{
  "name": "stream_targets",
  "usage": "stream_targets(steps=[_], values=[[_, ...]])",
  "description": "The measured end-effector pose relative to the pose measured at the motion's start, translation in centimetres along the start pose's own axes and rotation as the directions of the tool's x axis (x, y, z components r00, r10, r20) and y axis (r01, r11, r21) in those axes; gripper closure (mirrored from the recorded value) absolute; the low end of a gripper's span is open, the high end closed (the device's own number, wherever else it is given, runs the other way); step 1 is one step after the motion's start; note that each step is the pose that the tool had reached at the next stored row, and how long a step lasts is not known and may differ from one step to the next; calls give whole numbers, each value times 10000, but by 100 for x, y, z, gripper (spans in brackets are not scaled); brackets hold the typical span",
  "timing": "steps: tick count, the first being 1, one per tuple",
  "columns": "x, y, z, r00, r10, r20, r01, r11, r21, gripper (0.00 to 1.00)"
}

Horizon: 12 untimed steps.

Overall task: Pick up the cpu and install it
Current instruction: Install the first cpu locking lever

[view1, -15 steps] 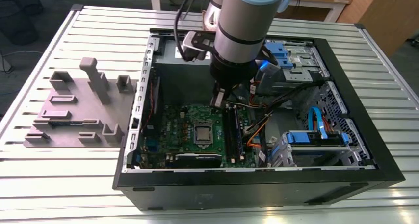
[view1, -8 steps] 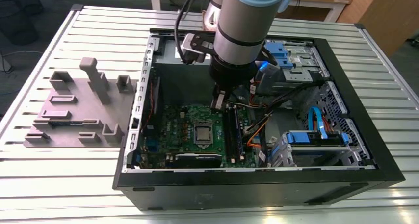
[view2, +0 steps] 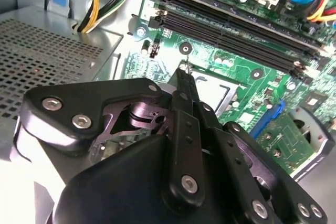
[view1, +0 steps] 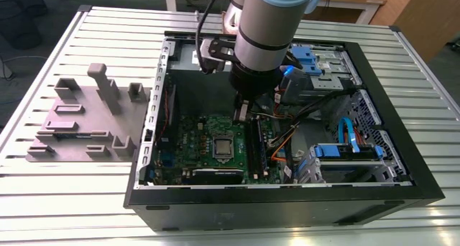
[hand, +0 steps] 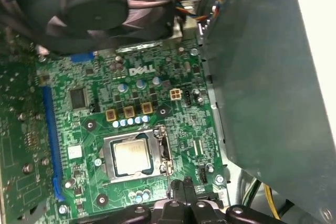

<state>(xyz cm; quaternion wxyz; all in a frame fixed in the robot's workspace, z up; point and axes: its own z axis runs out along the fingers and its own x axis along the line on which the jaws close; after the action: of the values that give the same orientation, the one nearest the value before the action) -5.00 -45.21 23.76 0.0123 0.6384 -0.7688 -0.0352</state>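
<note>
The cpu [view1: 223, 147], a square chip with a shiny silver top, lies flat in the socket on the green motherboard [view1: 194, 133] inside the open computer case. In the first wrist view the cpu [hand: 130, 157] sits inside the metal socket frame. The second wrist view shows the cpu [view2: 215, 92] partly behind my fingers. My gripper [view1: 242, 114] hangs above the board, just off the socket's edge. Its black fingers [view2: 184, 85] are pressed together at the tip, shut, with nothing between them. The gripper [hand: 182, 186] stands right beside the socket frame.
A grey fixture plate [view1: 86, 122] with upright blocks lies at the exterior view's left of the case. Long black memory slots [view2: 236, 24] run beside the socket. A case fan [hand: 100, 3], loose cables [view1: 287, 143], blue drive bays [view1: 348, 149] and the case wall [hand: 262, 77] hem in the board.
</note>
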Motion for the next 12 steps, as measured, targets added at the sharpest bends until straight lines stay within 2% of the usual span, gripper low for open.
stream_targets(steps=[3, 7, 10, 12], values=[[9, -2, 1, 9997, -258, -8, 259, 9997, 41, 90], [25, -5, 0, 9995, -327, -22, 327, 9995, 49, 90], [28, -6, -1, 9994, -332, -99, 333, 9994, 59, 90], [29, -6, -2, 9993, -340, -122, 340, 9994, 62, 90]])
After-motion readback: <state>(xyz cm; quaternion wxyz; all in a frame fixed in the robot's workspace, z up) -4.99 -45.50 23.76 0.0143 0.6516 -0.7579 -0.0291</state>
